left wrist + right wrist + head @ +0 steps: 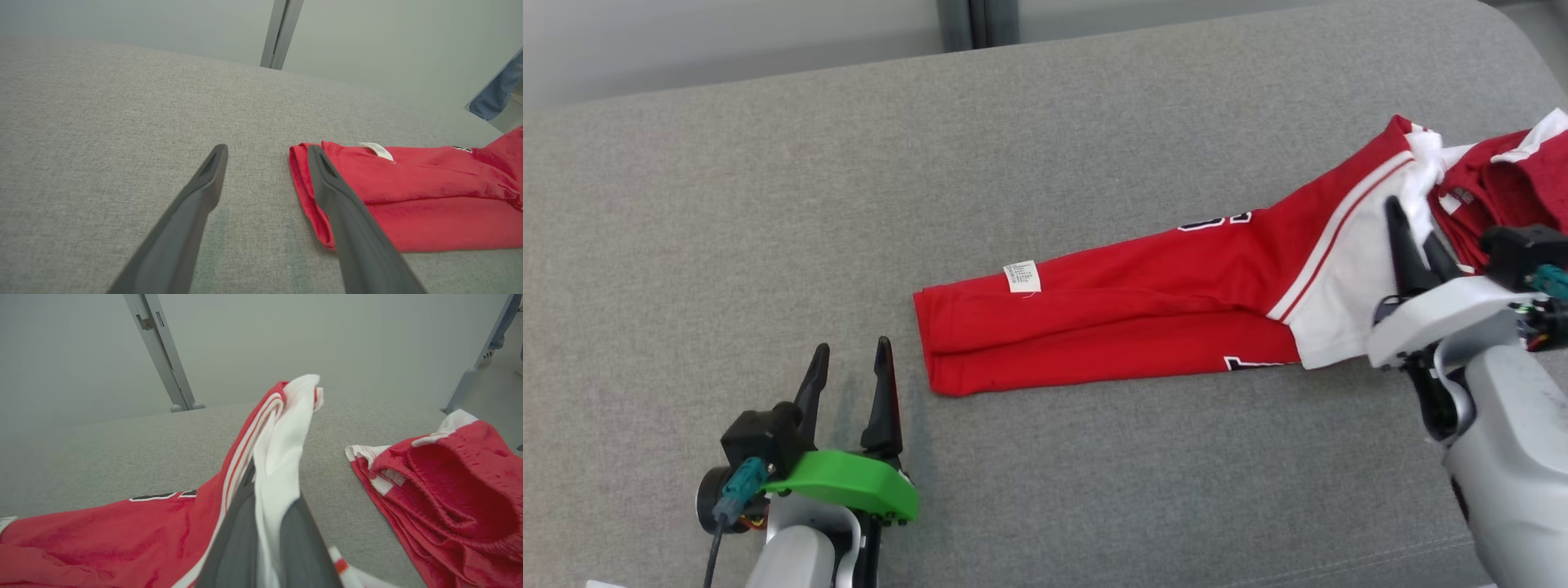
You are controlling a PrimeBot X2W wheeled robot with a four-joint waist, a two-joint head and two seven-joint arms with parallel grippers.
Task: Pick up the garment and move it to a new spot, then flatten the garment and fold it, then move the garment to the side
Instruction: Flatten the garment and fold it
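A red garment (1143,318) with white trim lies folded lengthwise across the grey sofa cushion (768,204), a white label (1022,276) near its left end. My right gripper (1413,229) is shut on the white-trimmed right end of the garment (282,457), lifting that part slightly. In the left wrist view the red garment (408,192) lies just right of the fingers. My left gripper (854,355) stands open above the cushion, just left of the garment's hem, holding nothing.
A second red and white garment (1511,180) lies bunched at the far right, close to my right arm; it appears in the right wrist view (449,490) too. Metal frame posts (159,351) stand behind the sofa. A person's leg (496,92) shows at far right.
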